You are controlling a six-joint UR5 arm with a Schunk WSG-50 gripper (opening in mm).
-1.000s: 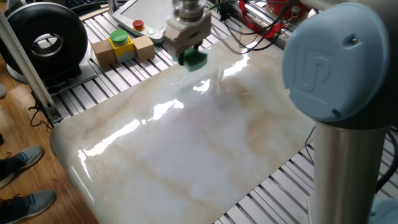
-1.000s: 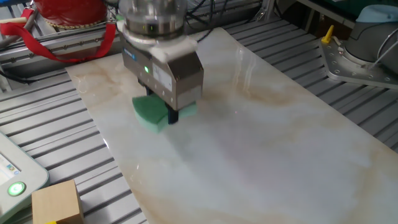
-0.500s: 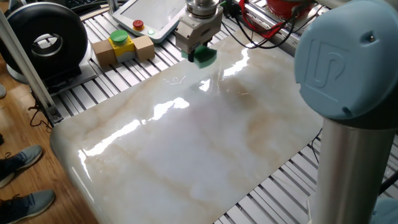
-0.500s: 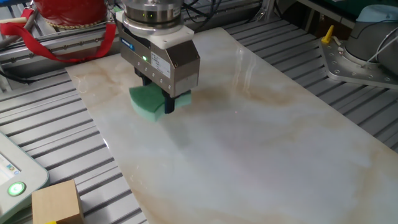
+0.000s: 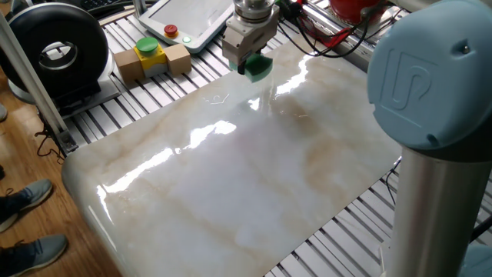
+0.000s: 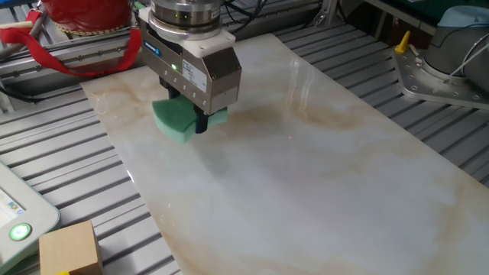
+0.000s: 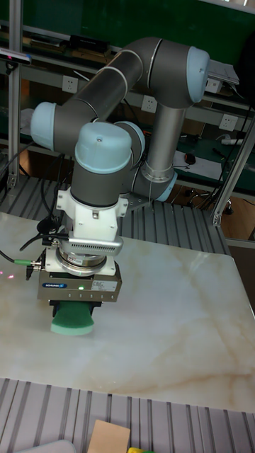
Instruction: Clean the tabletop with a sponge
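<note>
The tabletop (image 5: pixel 231 185) (image 6: pixel 321 183) (image 7: pixel 170 333) is a glossy white-grey marble slab with tan veins. My gripper (image 5: pixel 250 68) (image 6: pixel 197 124) (image 7: pixel 73 311) is shut on the green sponge (image 5: pixel 258 68) (image 6: pixel 174 121) (image 7: pixel 71 320) and points straight down. The sponge hangs above the slab near its far corner in one fixed view, close to the slab's edge. In the tall fixed view the fingers show partly on both sides of the sponge.
A cardboard box with a yellow-and-green button (image 5: pixel 151 54) and a white pendant (image 5: pixel 184 19) lie on the ribbed aluminium frame (image 5: pixel 131 108). A red basket (image 6: pixel 80 15) stands beyond the slab. The arm's grey column (image 5: pixel 430 200) rises at the right.
The gripper has moved with the sponge above the slab toward its far corner, away from the slab's middle. The sponge stays clamped between the fingers.
</note>
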